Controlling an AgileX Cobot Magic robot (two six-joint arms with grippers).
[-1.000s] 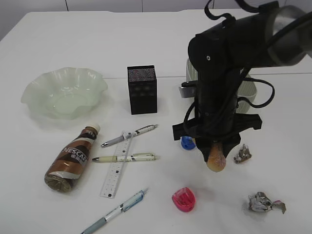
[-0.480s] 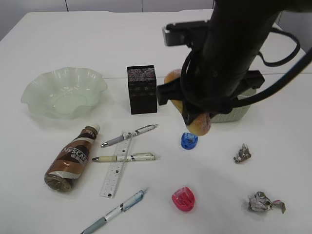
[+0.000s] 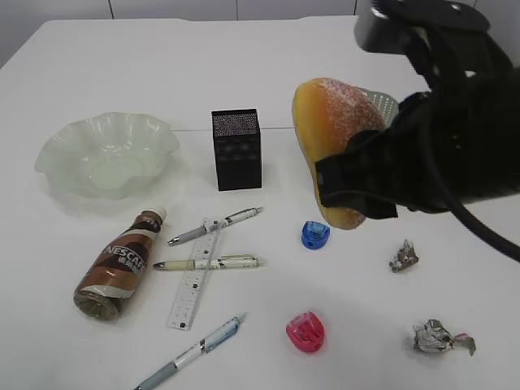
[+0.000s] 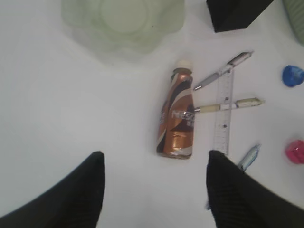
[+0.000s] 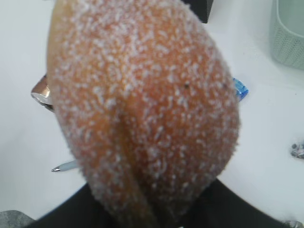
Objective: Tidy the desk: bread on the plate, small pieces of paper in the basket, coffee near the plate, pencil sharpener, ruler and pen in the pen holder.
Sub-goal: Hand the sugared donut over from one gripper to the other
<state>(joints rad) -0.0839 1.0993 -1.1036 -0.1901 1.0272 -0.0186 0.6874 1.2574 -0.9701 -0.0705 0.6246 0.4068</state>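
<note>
— Fingers on the right gripper (image 3: 357,191)?
— Clamped round the bread (image 3: 335,146), held aloft for carrying; the plate (image 3: 106,153) waits at nine o'clock.
— Left gripper (image 4: 154,190)?
— Spread wide, empty.

Our right arm (image 3: 439,122), matte black housing, blocky gripper mount, black cable along its side, our left gripper (image 4: 154,190) with black ribbed fingers (image 4: 228,190)
</note>
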